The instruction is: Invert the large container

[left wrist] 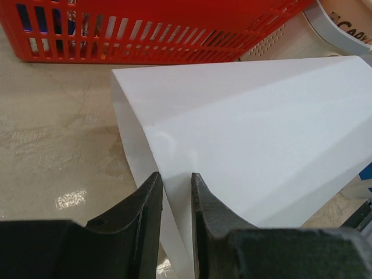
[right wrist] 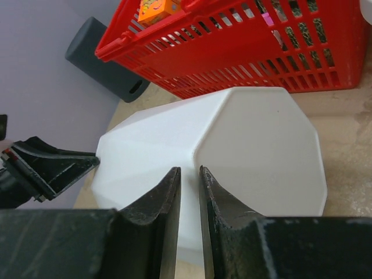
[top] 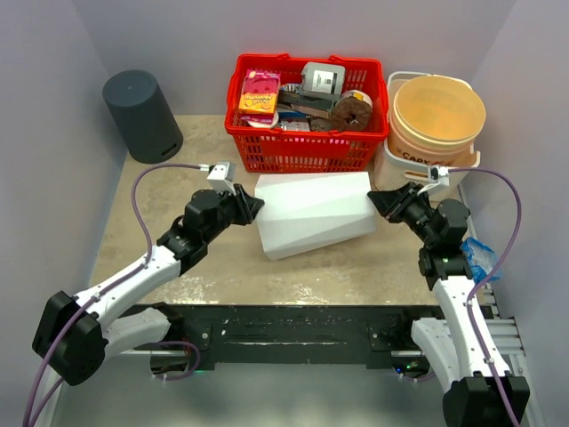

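Top view: large container (top: 316, 213), white and faceted, lies on its side on the tabletop (top: 222, 267) just in front of the red basket (top: 302, 151). The left end effector (top: 253, 206) meets its left end and the right end effector (top: 375, 201) its right end. A tan bucket (top: 436, 124) stands beside the basket, a dark cylinder (top: 142, 116) far left. Left wrist: the container's thin wall runs between the near-closed fingers (left wrist: 152, 200), so the left is clamped on the rim. Right wrist: the container's flat closed base faces the camera and its edge dips into the narrow gap between the fingers (right wrist: 168, 195). Can't tell if the right is pinching or only touching.
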Motion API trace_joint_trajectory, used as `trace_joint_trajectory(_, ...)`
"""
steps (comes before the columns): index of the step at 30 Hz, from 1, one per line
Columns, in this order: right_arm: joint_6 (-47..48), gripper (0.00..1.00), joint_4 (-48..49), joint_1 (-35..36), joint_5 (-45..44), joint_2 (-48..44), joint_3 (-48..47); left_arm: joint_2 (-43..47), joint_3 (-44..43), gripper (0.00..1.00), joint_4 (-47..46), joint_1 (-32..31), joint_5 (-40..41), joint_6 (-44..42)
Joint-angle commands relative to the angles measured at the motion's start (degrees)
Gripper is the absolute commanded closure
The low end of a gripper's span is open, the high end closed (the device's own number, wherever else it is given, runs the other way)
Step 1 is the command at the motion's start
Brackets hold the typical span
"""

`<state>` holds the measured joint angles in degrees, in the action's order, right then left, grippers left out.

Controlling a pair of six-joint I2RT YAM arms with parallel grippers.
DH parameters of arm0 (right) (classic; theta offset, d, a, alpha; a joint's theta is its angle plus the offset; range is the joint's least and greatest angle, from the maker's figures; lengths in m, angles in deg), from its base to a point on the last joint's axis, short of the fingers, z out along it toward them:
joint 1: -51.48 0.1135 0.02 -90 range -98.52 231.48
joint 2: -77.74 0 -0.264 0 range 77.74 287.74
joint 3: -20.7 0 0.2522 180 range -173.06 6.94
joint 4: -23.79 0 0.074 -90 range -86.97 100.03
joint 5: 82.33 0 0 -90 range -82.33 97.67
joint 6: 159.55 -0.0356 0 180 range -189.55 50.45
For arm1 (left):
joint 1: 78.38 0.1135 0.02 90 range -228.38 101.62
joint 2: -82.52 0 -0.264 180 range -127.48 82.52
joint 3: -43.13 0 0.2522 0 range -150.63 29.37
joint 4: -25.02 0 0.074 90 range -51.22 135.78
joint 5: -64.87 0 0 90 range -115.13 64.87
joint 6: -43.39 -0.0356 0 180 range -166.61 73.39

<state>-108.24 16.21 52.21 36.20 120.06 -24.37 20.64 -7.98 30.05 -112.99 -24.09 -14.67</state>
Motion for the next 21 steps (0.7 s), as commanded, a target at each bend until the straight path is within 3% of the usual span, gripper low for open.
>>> trace_joint_trajectory(1, -6.0, 0.77, 10.4, 2.9, 16.3, -0.7, -0.2, -1.3, 2.4, 0.78, 0.4, -2.5, -8.2, -1.2)
trace_joint_trajectory(21, -2.5, 0.76, 8.9, 14.8, 6.6, 6.0, -3.1, -1.2, 5.7, 0.79, -2.8, -2.5, -6.4, 0.2)
